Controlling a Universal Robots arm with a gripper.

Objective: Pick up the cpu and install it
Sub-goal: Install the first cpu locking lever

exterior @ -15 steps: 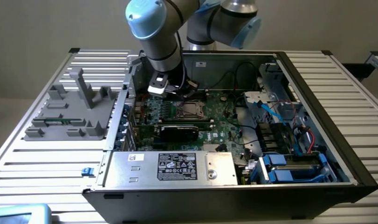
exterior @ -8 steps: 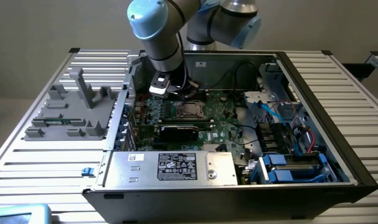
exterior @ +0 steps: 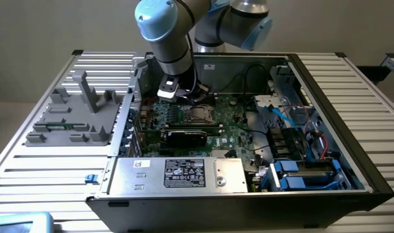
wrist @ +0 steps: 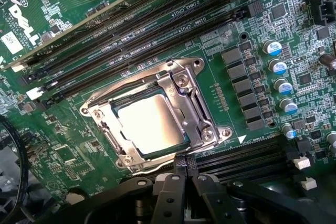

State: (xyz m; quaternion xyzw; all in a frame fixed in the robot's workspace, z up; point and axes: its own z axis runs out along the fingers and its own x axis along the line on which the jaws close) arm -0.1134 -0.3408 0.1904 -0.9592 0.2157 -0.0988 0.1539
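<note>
The cpu (wrist: 152, 124), a flat square chip with a shiny silver-grey top, lies inside the metal-framed socket (wrist: 185, 90) on the green motherboard (wrist: 79, 24). My gripper (wrist: 185, 167) hovers just off the socket's edge, its dark fingers pressed together with nothing between them. In the exterior view the gripper (exterior: 191, 101) hangs inside the open computer case, directly above the socket and the cpu (exterior: 198, 114).
Long black memory slots (wrist: 131, 30) run beside the socket, and a row of capacitors (wrist: 278, 77) stands on its other side. A black card (exterior: 187, 137) lies below the socket, with a silver power supply (exterior: 177, 174) near the front. A grey fixture (exterior: 74, 116) sits at the exterior view's left.
</note>
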